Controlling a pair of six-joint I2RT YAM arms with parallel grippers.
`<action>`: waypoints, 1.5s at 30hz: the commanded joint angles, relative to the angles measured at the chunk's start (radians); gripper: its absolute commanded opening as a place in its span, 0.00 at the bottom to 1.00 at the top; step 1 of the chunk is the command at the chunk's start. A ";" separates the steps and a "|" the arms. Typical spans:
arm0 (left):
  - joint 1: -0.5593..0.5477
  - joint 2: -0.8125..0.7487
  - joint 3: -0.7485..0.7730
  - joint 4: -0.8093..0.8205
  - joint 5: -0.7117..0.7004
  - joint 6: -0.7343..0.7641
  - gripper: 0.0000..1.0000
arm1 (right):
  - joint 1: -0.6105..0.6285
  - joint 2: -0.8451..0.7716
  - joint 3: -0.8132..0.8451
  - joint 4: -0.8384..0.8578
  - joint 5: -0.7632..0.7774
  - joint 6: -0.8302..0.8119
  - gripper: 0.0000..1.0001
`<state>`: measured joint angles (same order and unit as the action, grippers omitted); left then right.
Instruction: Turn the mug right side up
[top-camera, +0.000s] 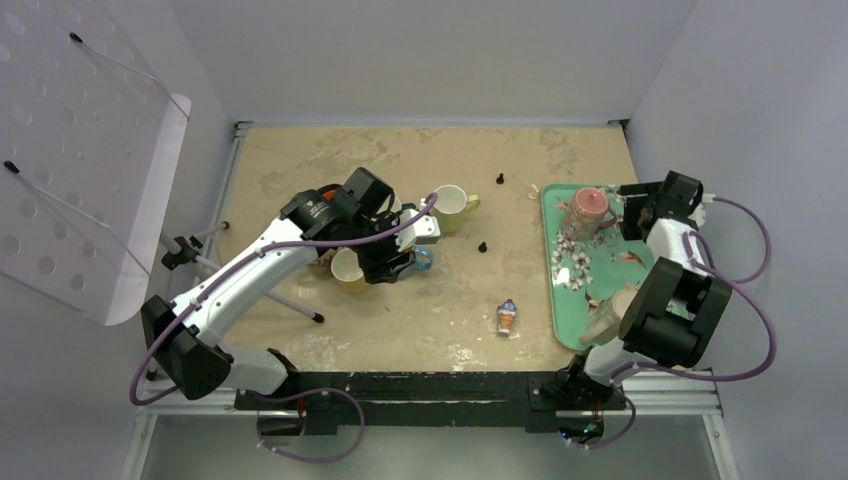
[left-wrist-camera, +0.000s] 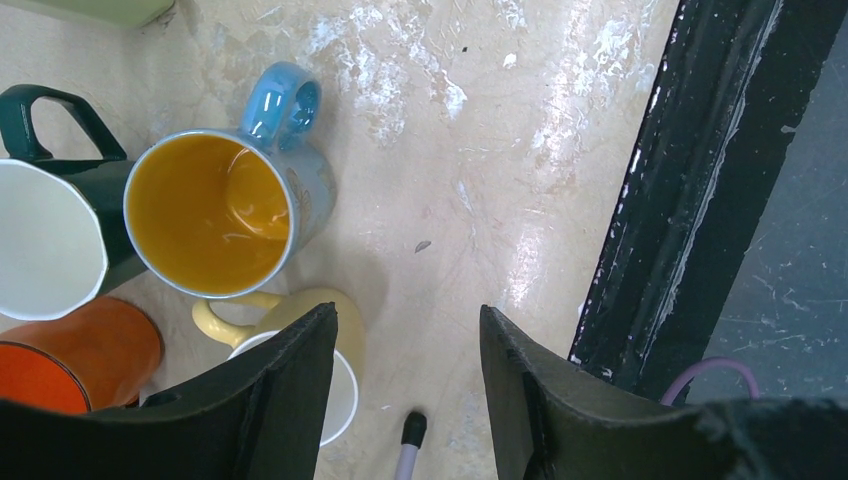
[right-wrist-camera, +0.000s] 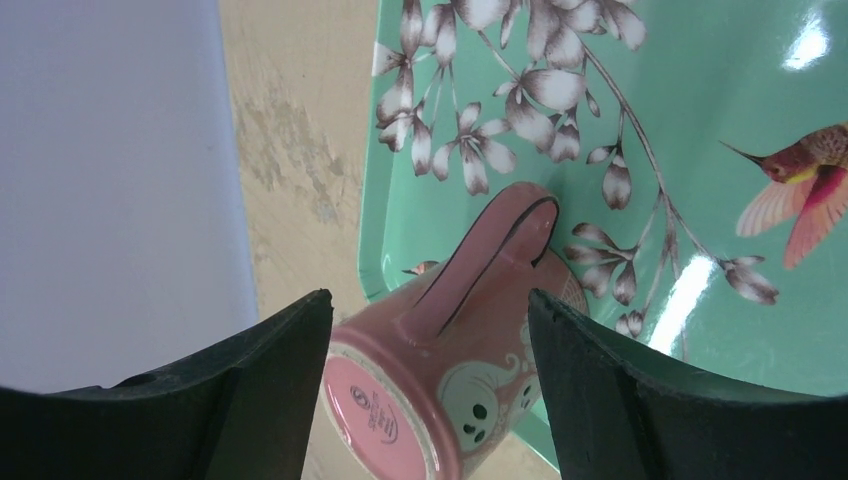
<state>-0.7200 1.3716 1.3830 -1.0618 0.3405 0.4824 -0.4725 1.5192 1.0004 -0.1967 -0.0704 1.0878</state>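
Near the front edge of the table (top-camera: 420, 300) lies a small ice-cream figurine (top-camera: 507, 317), which plays no part here. Further in on the left, the left gripper (left-wrist-camera: 407, 315) hovers with its fingers spread and nothing between them. It hangs over a tight cluster of upright mugs: a yellow mug (left-wrist-camera: 300, 310), an orange mug (left-wrist-camera: 90, 350), a dark green mug (left-wrist-camera: 45, 235) and a blue mug (left-wrist-camera: 210, 210) with an orange inside. On the right, the green floral tray (right-wrist-camera: 720, 90) carries the pink mug (right-wrist-camera: 480, 390) toward its far end. The mug is upside down, with its stamped base showing and its rim down on the tray. The right gripper (right-wrist-camera: 428, 305) is still short of the mug, its jaws released. A gap shows between them, so there is no grip yet. Beyond the cluster, a pale green mug (top-camera: 452, 205) stands upright. Judging by this, the task is barely begun: the approach is nearly made, but the clamping, lifting, flipping and setting the mug down on its base are all left to do.
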 joint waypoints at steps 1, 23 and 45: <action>0.007 0.000 0.004 0.026 0.024 -0.004 0.59 | 0.003 0.053 0.021 0.027 0.005 0.133 0.76; 0.027 0.037 0.012 0.014 0.018 -0.007 0.59 | 0.028 0.233 -0.032 0.350 -0.108 0.133 0.25; 0.078 0.023 0.051 -0.067 0.183 0.009 0.60 | 0.308 -0.302 -0.192 0.510 -0.197 -0.531 0.00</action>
<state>-0.6727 1.4097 1.3834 -1.0809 0.3908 0.4824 -0.2272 1.3998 0.8135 0.1867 -0.2310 0.7277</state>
